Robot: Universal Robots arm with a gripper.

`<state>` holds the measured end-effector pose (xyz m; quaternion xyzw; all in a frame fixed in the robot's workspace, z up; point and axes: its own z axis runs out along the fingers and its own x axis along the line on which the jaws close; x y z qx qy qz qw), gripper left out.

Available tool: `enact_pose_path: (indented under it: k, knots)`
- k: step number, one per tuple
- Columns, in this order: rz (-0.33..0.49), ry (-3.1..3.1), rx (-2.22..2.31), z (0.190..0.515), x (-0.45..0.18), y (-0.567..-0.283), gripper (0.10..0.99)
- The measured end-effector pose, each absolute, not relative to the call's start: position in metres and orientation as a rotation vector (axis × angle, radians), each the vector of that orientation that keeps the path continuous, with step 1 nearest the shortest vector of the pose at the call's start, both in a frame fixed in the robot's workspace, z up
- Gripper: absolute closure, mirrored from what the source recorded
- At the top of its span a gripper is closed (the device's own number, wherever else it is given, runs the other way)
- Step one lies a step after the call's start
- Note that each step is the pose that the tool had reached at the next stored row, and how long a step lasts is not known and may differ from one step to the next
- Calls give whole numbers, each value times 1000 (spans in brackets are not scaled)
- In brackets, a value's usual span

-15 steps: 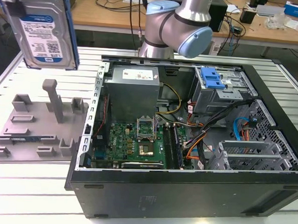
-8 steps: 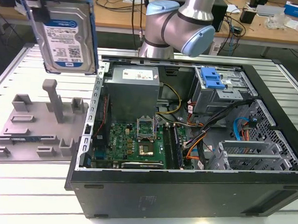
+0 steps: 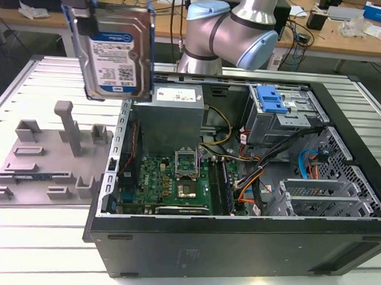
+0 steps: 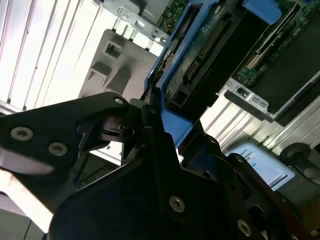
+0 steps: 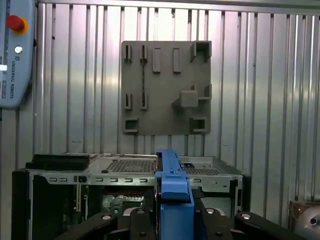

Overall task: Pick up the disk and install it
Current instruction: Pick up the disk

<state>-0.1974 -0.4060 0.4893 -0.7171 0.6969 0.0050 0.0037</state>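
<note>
**We hold the disk (image 3: 119,49) aloft**

In the first wrist view, our gripper (image 5: 172,215) is clamped on the disk's blue carrier. Beyond it lies the open computer case (image 5: 125,166), then the grey fixture plate (image 5: 165,120) on the ribbed table (image 5: 260,75).

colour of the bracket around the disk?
Blue. The bracket frames the silver-grey disk; it shows best in the exterior view.

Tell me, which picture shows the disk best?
The exterior view: the disk is held up, its whole labelled face toward the camera. The second wrist view shows its connector end and blue frame; the first wrist view shows its thin blue edge, held by the pincer.
</note>
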Motion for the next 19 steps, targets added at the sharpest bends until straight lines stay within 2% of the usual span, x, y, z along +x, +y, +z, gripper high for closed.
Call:
enact_pose_path:
  k: [19]
  knots:
    - [16, 2184, -2247, 489, -68, -468, 718]
